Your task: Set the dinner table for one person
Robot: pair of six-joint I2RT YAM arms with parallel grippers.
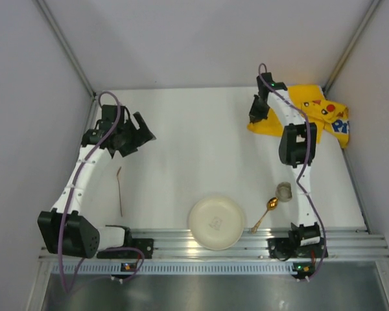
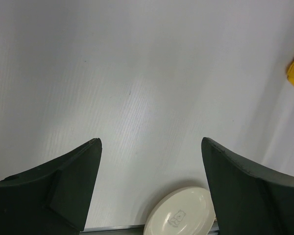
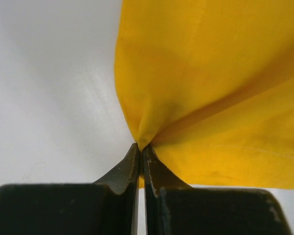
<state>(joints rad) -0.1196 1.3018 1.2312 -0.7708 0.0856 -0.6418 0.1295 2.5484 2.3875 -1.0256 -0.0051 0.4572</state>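
Dinner table lies flat, apparently longest left to right.

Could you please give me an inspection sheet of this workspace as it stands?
Surface: white table, unmarked.
Job's things: plate and gold spoon at near edge; small cup beside spoon; thin stick on left; yellow cloth far right.
Clutter: nothing seen.
Tools: left tool open over bare table; right tool shut on yellow cloth's edge.
Cables: purple cables along both arms.
Surroundings: grey walls; aluminium rail in front.
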